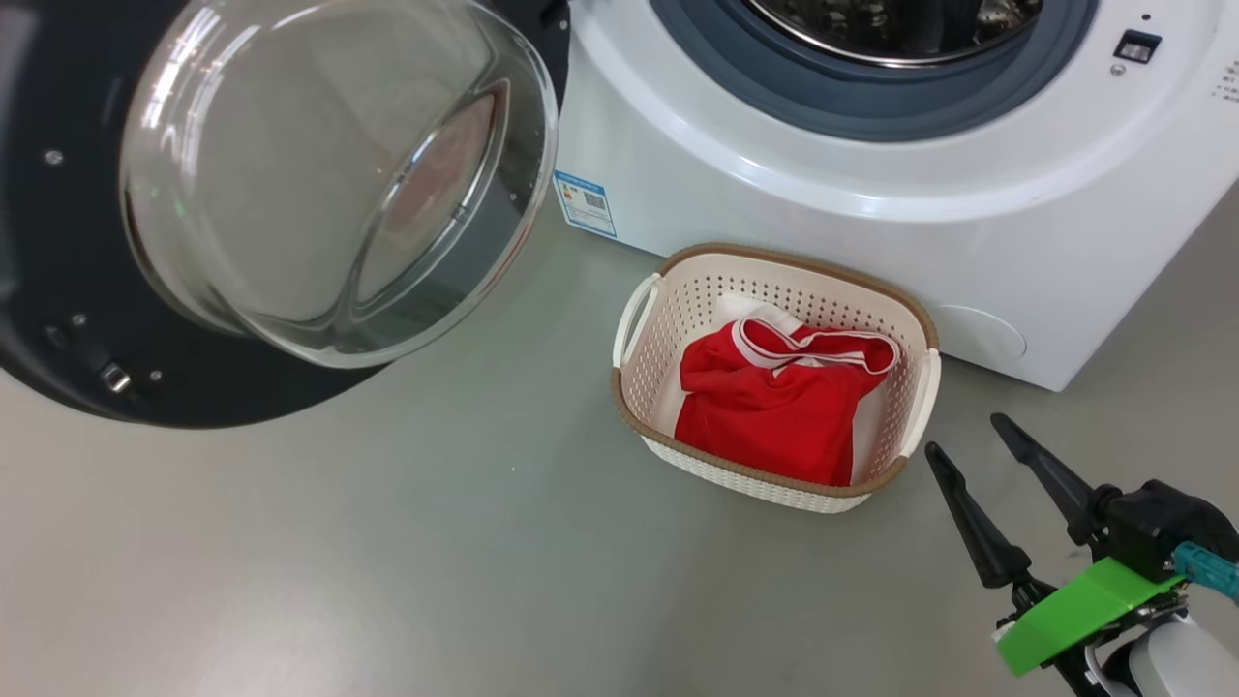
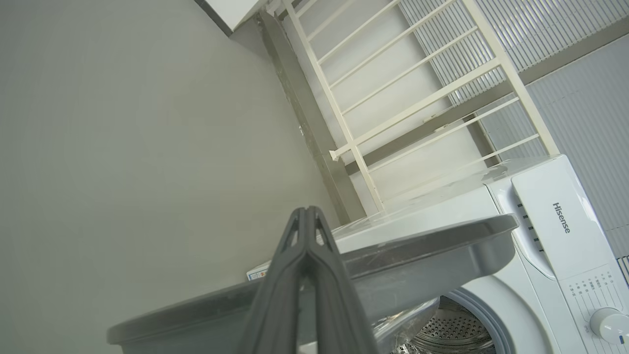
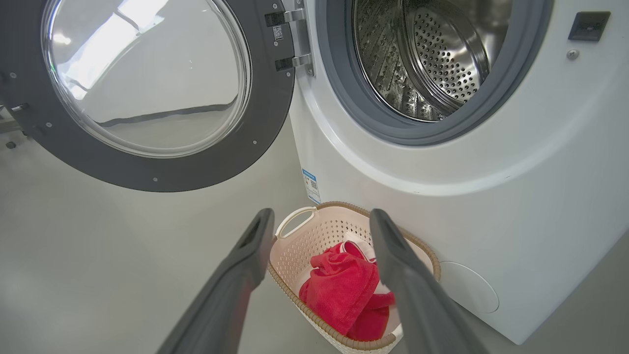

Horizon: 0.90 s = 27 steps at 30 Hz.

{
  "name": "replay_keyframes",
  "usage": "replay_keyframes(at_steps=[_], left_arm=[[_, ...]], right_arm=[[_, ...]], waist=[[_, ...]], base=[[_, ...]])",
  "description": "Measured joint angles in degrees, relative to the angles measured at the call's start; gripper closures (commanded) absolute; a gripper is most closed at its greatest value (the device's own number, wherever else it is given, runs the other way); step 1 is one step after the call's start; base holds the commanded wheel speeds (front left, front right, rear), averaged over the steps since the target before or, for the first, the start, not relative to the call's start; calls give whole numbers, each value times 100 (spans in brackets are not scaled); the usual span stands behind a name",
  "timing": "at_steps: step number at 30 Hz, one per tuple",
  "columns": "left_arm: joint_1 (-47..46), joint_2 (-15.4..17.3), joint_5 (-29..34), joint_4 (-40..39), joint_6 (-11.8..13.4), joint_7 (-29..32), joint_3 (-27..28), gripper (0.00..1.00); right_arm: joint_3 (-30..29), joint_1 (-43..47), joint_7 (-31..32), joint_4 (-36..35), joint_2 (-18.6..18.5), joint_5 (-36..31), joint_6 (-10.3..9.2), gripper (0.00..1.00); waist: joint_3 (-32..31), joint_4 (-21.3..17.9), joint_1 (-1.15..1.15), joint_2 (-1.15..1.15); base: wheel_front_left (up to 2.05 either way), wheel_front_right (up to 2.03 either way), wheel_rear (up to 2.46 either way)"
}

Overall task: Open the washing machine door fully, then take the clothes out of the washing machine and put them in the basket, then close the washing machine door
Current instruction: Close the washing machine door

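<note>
Clothes (image 1: 774,397) lie in the basket (image 1: 678,310), on the floor (image 1: 387,561) just in front of the washing machine (image 1: 871,223); drum (image 3: 427,59) looks empty, so closing is next, I'd say. Washing machine door (image 1: 329,184) hangs wide open on the robot's left, hinge toward the drum, free edge far left. Left pincer (image 2: 307,214) clenched on nothing, tips by the door's rim, seen edge-on from its wrist: nearer arm. Right pincer (image 1: 966,436) released, empty, just right of the basket, well apart from the door.

A pale grey-green floor (image 1: 387,542) runs to a white barred frame (image 2: 417,105) against a ribbed grey wall (image 2: 589,108)
</note>
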Motion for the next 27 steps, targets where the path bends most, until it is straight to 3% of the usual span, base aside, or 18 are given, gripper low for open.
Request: replay_keyframes(at_steps=[4, 14, 27], left_arm=[[-174, 105, -160, 237, 0, 557, -14, 100], [-208, 210, -433, 381, 0, 1102, 51, 100], [-42, 199, -700, -112, 0, 1628, 65, 100]], right_arm=[[49, -114, 0, -22, -45, 0, 0, 0], [85, -214, 0, -27, -123, 0, 0, 0], [86, -226, 0, -27, -154, 0, 0, 0]], waist=[[81, -60, 0, 0], [254, -186, 0, 0], [267, -200, 0, 0]], base=[[0, 0, 0], [0, 0, 0], [0, 0, 0]])
